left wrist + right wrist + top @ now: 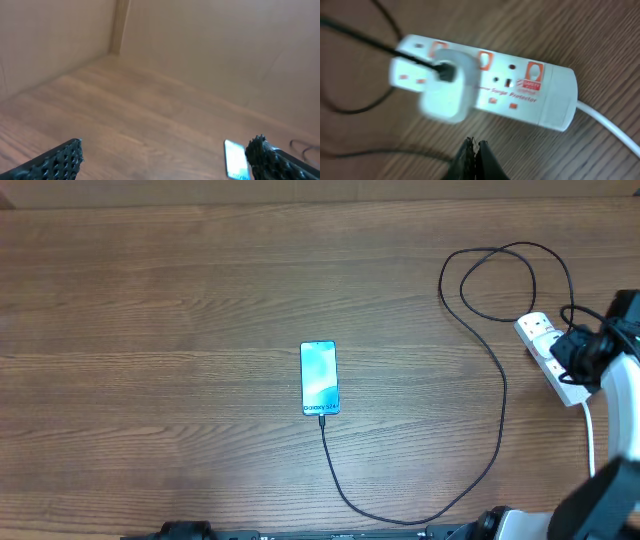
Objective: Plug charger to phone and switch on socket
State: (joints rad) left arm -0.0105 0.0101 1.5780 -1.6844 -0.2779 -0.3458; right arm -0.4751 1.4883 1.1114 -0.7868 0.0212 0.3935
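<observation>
The phone (320,378) lies on the table's middle, its light blue screen up. The thin black charger cable (480,450) has its tip at the phone's near end and runs in loops to the white socket strip (548,346) at the right. In the right wrist view a white adapter (445,85) sits in the strip (520,90), with red switches along it. My right gripper (475,147) is shut and empty, just above the strip's near side. My left gripper (165,155) is open and empty, high at the front; the phone (235,159) shows beside its right finger.
The strip's thick white cord (590,430) runs toward the front right under my right arm. A wooden wall (200,45) stands behind the table in the left wrist view.
</observation>
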